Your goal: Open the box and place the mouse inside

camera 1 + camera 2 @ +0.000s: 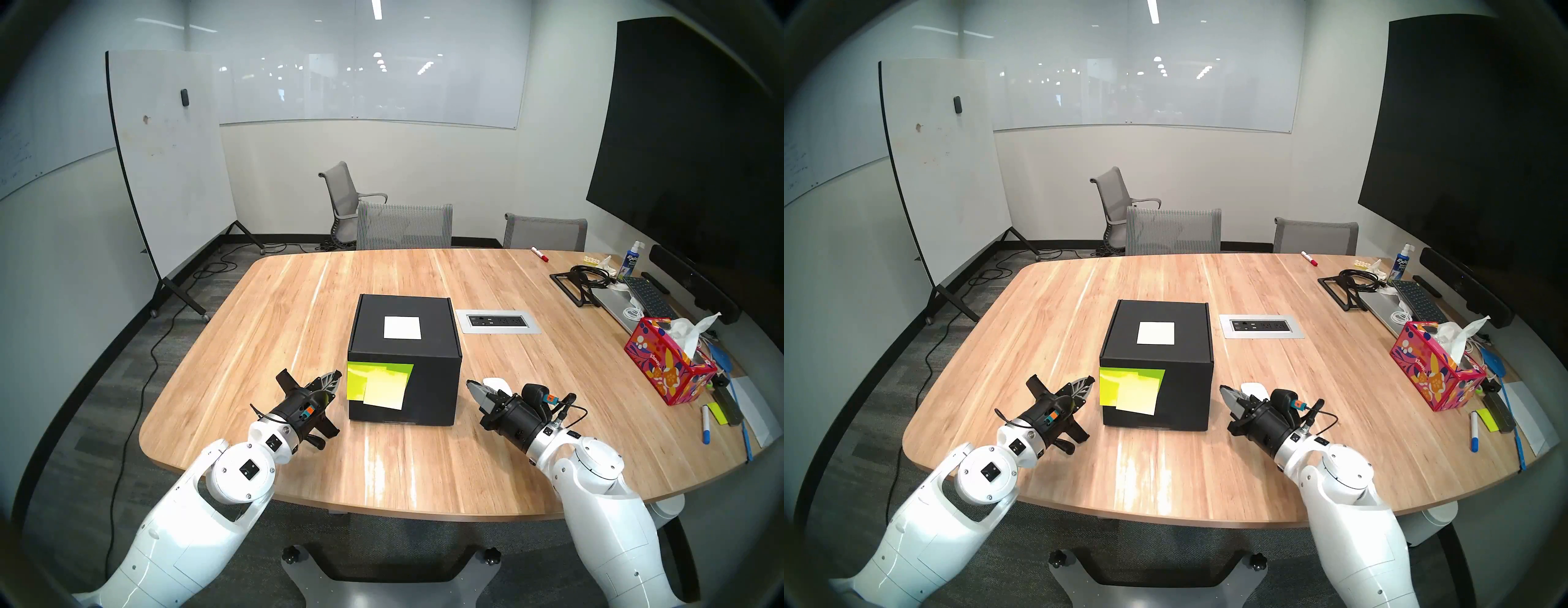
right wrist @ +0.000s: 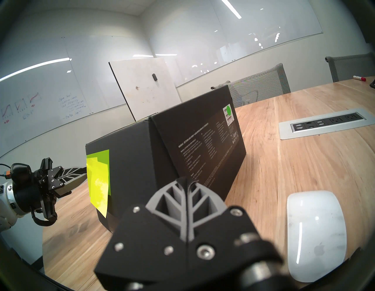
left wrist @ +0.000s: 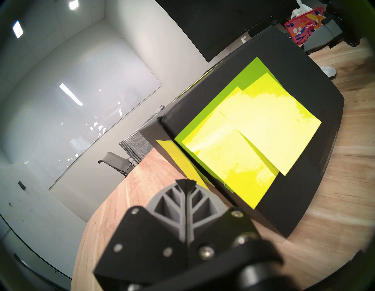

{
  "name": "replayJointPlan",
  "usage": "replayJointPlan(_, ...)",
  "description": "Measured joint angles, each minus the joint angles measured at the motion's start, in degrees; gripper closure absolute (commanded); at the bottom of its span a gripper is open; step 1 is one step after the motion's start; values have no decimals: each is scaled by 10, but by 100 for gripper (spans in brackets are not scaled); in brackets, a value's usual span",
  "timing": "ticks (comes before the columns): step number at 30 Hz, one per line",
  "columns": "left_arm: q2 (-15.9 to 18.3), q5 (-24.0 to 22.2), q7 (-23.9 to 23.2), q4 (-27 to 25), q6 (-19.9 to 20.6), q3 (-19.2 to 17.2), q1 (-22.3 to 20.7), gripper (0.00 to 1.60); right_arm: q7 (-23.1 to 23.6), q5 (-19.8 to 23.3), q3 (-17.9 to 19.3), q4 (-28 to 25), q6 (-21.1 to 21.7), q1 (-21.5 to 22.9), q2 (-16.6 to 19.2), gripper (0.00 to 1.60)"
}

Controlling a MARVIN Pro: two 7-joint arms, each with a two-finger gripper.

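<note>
A closed black box (image 1: 403, 339) (image 1: 1157, 361) stands mid-table with a white label on its lid and yellow-green sticky notes (image 1: 379, 384) (image 3: 243, 142) on its front. The white mouse (image 2: 316, 233) (image 1: 498, 384) lies on the wood just right of the box, partly hidden behind my right gripper in the head views. My left gripper (image 1: 337, 375) (image 3: 185, 182) is shut and empty, its tip close to the box's front left corner. My right gripper (image 1: 470, 385) (image 2: 187, 179) is shut and empty, beside the box's front right corner, with the mouse to its right.
A power outlet plate (image 1: 498, 321) is set into the table right of the box. A red floral tissue box (image 1: 670, 367), markers, a keyboard (image 1: 649, 295) and cables crowd the right edge. Chairs (image 1: 405, 225) stand at the far side.
</note>
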Motion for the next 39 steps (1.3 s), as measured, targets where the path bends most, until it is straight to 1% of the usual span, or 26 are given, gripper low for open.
replayJointPlan(39, 0, 0, 0, 0, 0, 0, 0, 160, 0, 0, 0, 0, 0, 0, 0, 160)
